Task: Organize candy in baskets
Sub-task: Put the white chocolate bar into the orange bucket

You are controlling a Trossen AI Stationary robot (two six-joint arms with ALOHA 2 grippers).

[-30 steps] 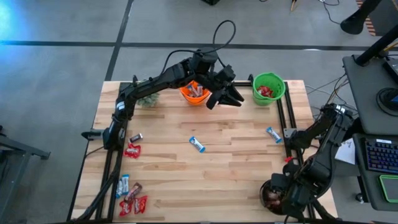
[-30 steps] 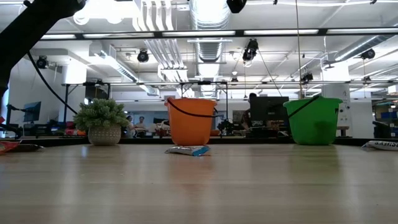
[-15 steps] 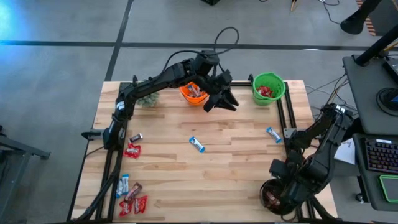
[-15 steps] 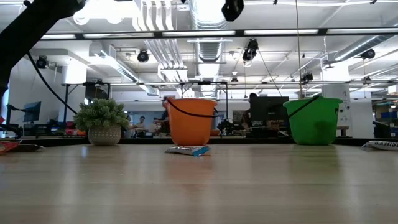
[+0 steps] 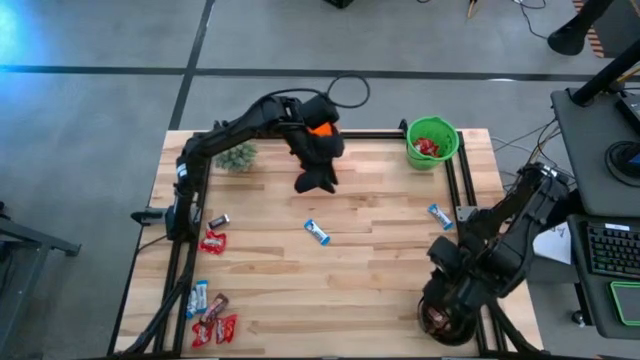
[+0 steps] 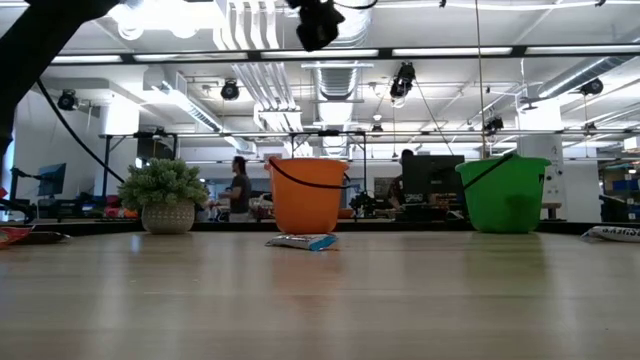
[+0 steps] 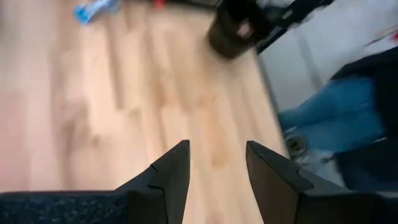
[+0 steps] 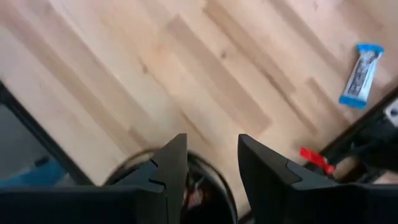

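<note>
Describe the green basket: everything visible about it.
The green basket is a small round bright-green pot that looks like plastic, with a thin dark wire handle seen in the low view. It stands upright at the table's far edge, toward the right side, beside the dark frame rail. Red-wrapped candy lies inside it. Neither claw touches it.
</note>
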